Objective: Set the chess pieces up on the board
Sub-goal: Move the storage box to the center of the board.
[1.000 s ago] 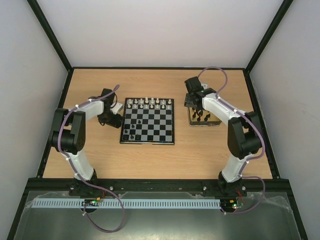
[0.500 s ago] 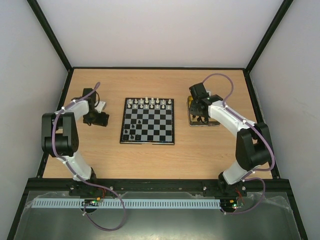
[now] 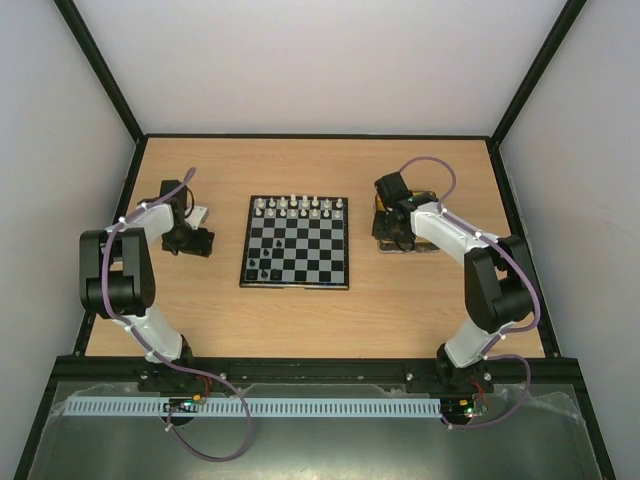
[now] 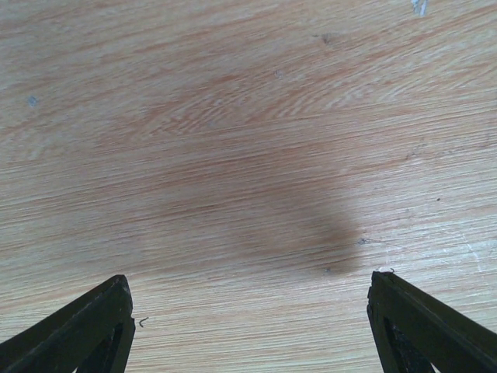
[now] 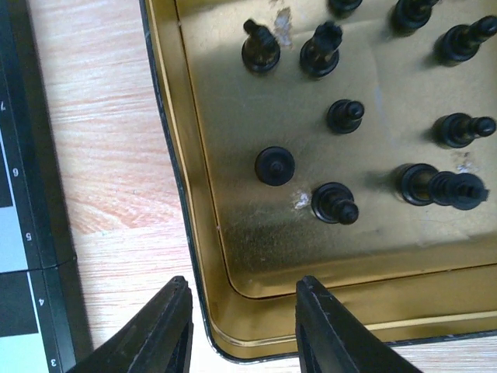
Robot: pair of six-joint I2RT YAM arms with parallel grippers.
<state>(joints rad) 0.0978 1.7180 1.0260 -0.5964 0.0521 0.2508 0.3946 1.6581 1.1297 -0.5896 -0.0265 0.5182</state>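
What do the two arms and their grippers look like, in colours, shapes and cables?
Both arms, the left arm and right arm, have white tubular links between bulky black joints. A purple cable loops along each. The left gripper and right gripper have two dark, tapered, wedge-shaped fingers.

The left arm [image 3: 108, 275] is folded at the elbow with its wrist aimed downward. The left gripper [image 4: 248, 280] has its jaws spread wide and grips nothing. The right arm [image 3: 490, 280] reaches forward and inward, and the right gripper [image 5: 245, 284] points down with its jaws partly parted.
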